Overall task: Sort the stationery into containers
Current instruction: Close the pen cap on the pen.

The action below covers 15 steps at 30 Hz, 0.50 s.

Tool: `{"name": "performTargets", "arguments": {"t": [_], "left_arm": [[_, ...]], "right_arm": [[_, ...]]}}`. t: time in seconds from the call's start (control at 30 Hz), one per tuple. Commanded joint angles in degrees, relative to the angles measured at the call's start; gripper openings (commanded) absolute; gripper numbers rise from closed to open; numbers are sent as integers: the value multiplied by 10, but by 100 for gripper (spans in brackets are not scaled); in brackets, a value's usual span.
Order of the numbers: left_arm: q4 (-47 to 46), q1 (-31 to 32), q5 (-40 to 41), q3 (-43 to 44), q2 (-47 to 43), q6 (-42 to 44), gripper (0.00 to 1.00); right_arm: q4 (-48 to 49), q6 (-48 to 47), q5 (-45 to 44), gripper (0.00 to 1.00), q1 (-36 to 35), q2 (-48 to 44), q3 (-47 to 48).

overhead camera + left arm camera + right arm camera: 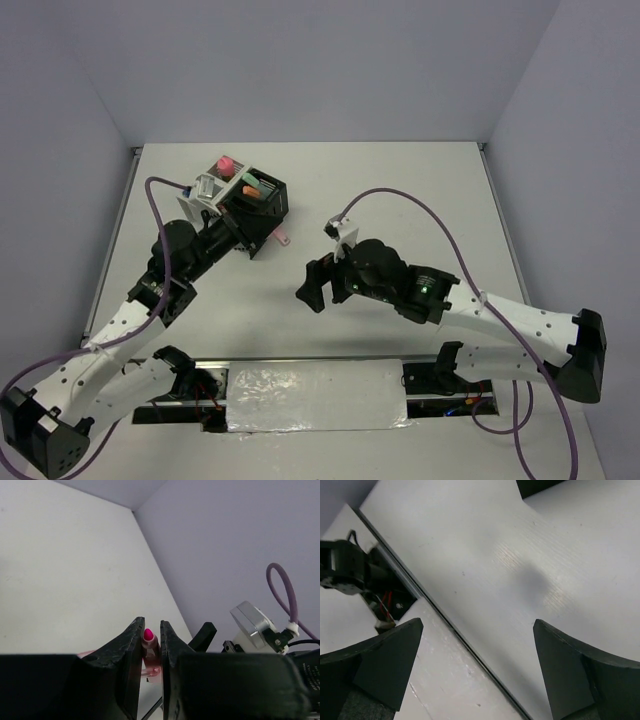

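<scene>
The containers (262,204) stand as a cluster of black and silver mesh bins at the back left. One black bin holds an orange marker (251,189) and a green marker (266,183). A pink-capped bottle (226,162) stands at the back of the cluster. My left gripper (262,240) is at the cluster's near right side, shut on a pink highlighter (148,636) whose end sticks out to the right (285,238). In the left wrist view the left gripper (151,623) pinches it just below its pink tip. My right gripper (315,283) is open and empty over the table's middle, and the right wrist view (478,624) shows only bare table between its fingers.
Grey walls enclose the table on three sides. A slot with wiring and a taped white strip (315,395) runs along the near edge between the arm bases. The right arm's purple cable (420,205) loops over the middle right.
</scene>
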State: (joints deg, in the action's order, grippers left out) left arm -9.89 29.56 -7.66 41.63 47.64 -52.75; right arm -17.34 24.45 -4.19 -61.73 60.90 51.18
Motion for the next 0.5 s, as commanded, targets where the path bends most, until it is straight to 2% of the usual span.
{"name": "performTargets", "arguments": {"t": [0.0,0.13,0.27,0.37,0.47], "left_arm": [[-88,1,-25,-15,-4,-22,0],[-145,1,-53,-49,-3,-42,0],[-202,1,-87,-71,4,-72,0],[-245,3,-101,-92,5,-96,0],[-261,7,-104,-103,2,-104,0]], "right_arm": [[56,65,-7,100,-1,-37,-6],[124,126,12,100,14,-47,-19],[219,195,112,100,63,-50,-42],[295,254,148,94,88,-40,-59],[324,282,160,86,94,-25,-61]]}}
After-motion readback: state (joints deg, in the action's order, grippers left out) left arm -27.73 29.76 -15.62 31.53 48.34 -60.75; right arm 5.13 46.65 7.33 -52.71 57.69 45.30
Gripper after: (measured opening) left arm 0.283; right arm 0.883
